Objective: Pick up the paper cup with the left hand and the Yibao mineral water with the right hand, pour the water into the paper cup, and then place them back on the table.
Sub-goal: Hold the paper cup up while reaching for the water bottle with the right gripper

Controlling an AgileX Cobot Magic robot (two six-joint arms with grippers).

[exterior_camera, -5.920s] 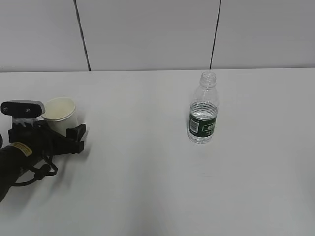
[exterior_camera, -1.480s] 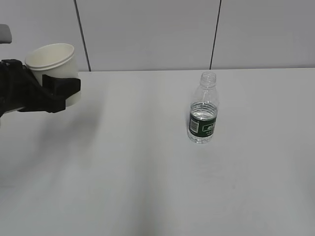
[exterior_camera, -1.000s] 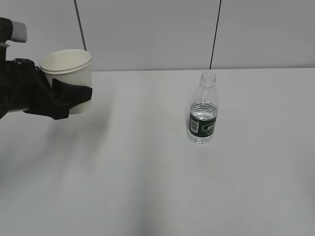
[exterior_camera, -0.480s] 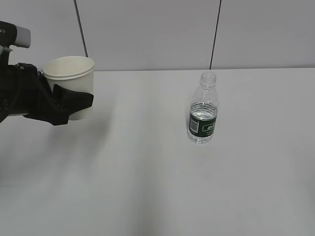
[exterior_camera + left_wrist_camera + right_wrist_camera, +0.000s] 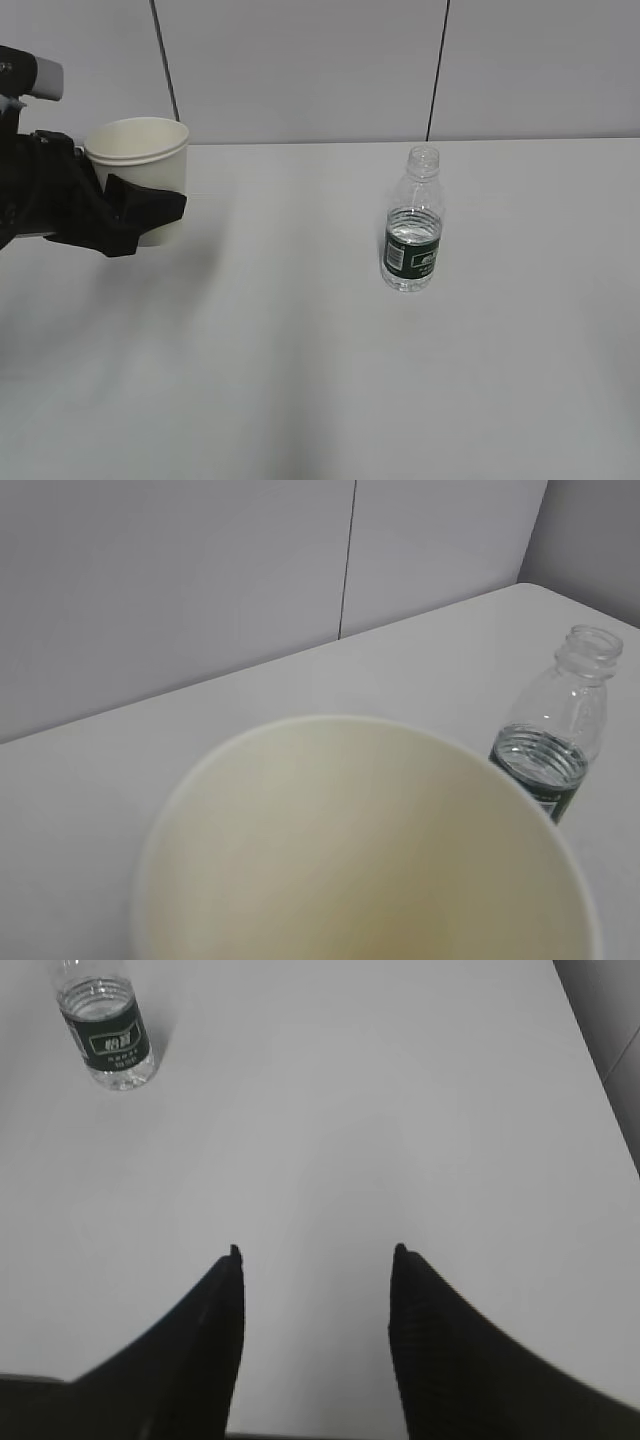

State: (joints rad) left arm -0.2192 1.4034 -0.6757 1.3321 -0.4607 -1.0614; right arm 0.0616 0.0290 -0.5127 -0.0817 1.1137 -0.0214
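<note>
Left claw (image 5: 135, 205) clamped on paper cup (image 5: 140, 160) | right claw (image 5: 315, 1255) apart, empty

The dark green label (image 5: 412, 257) on the Yibao mineral water (image 5: 412, 222) carries white print too small to read.
</note>
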